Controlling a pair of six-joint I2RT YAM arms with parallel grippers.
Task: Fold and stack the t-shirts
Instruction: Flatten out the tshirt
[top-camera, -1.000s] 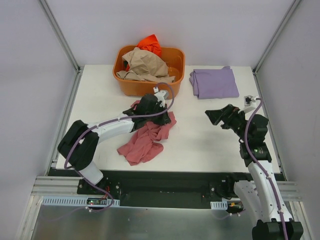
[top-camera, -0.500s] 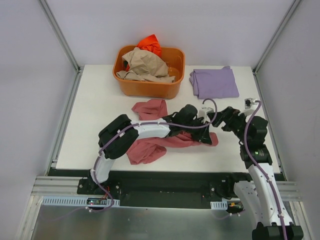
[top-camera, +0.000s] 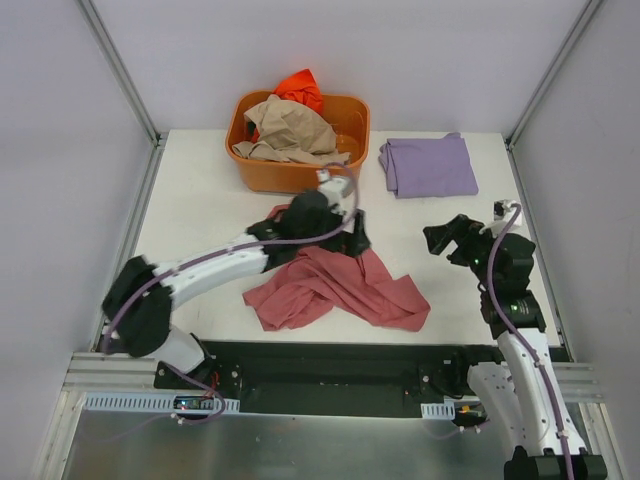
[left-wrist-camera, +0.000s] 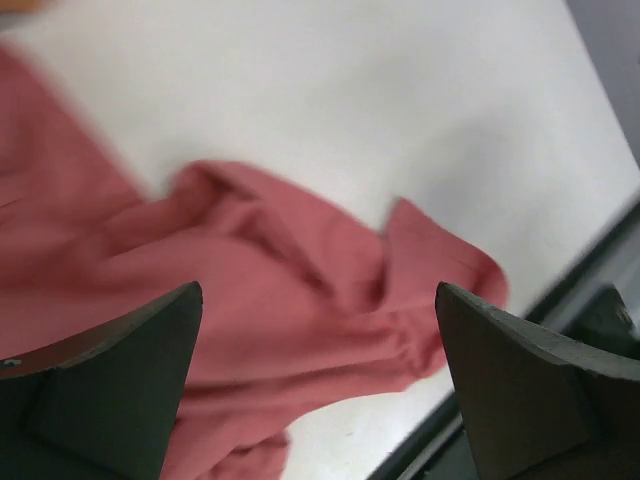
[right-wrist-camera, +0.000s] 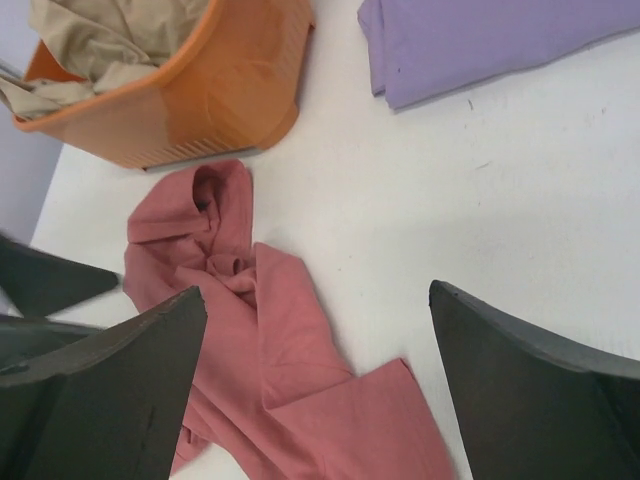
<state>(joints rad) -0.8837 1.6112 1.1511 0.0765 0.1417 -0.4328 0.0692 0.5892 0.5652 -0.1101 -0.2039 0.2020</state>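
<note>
A dusty rose-red t-shirt (top-camera: 335, 285) lies crumpled and spread across the table's front middle. Its right end reaches toward the front edge. My left gripper (top-camera: 352, 240) hovers over the shirt's far side, open, with nothing between its fingers. In the left wrist view the left gripper (left-wrist-camera: 318, 300) is above the blurred rose-red t-shirt (left-wrist-camera: 270, 300). My right gripper (top-camera: 445, 238) stands open to the shirt's right, holding nothing. The right wrist view looks between the open jaws of the right gripper (right-wrist-camera: 318, 295) at the rose-red t-shirt (right-wrist-camera: 270, 360). A lavender t-shirt (top-camera: 428, 165) lies folded at the back right.
An orange plastic tub (top-camera: 298, 175) at the back middle holds a tan t-shirt (top-camera: 290, 130) and a bright orange one (top-camera: 302, 88). In the right wrist view the tub (right-wrist-camera: 200, 90) is upper left and the lavender t-shirt (right-wrist-camera: 480, 40) upper right. The white table (top-camera: 200, 200) ends at metal rails.
My left gripper dragged part of the rose-red t-shirt to the right, opened and let it go, then drew back toward the tub. The shirt now lies spread further right. The right arm barely moved.
</note>
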